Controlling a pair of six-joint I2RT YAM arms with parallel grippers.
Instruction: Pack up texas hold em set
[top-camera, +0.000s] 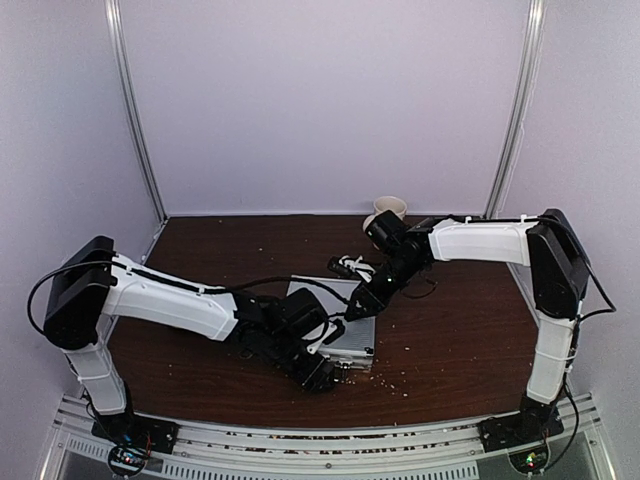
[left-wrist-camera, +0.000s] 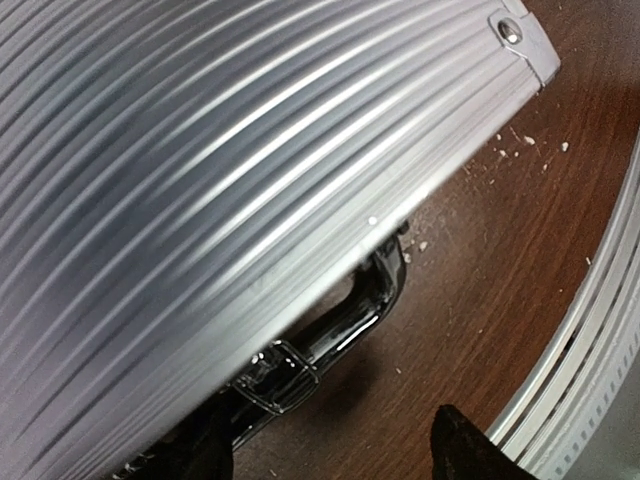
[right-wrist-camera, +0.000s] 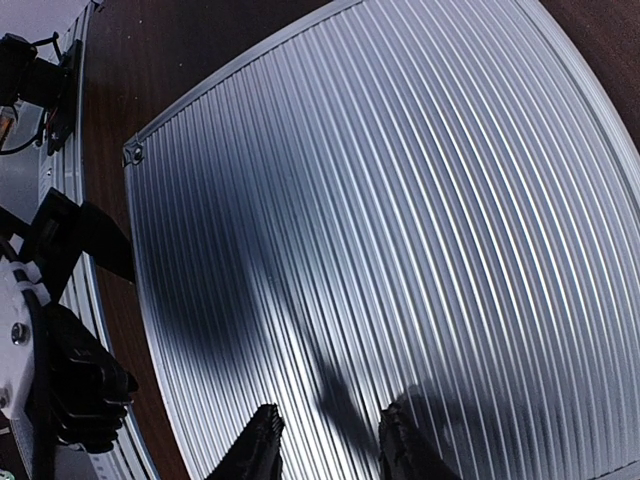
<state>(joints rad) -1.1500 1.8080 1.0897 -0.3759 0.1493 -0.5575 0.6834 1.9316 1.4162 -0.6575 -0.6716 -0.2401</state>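
1. Silver ribbed case (top-camera: 355, 335), top view: you see it shut and flat at mid-table (top-camera: 450, 330), lid up. Left gripper (top-camera: 318, 378) sits at its near edge. Right gripper (top-camera: 357, 308) hangs over its right side. A mug (top-camera: 390, 208) stands well apart, by the back wall.
2. Left wrist view: the lid fills most of your picture. The black handle (left-wrist-camera: 345, 325) juts from the case's side, low over the wood. Both fingers (left-wrist-camera: 470, 450) show at the bottom edge, wide apart with nothing between them, so read this gripper as open. The handle lies just ahead of the tips, apart from them. Crumbs (left-wrist-camera: 510, 145) dot the table near the case corner, and a metal rail (left-wrist-camera: 590, 340) runs along the right.
3. Right wrist view: you look down on the lid. This gripper's fingers (right-wrist-camera: 255, 450) stand partly spread over the ribs, gripping nothing. Whether the tips touch the lid you cannot tell. The left arm (right-wrist-camera: 60, 360) shows at the left.
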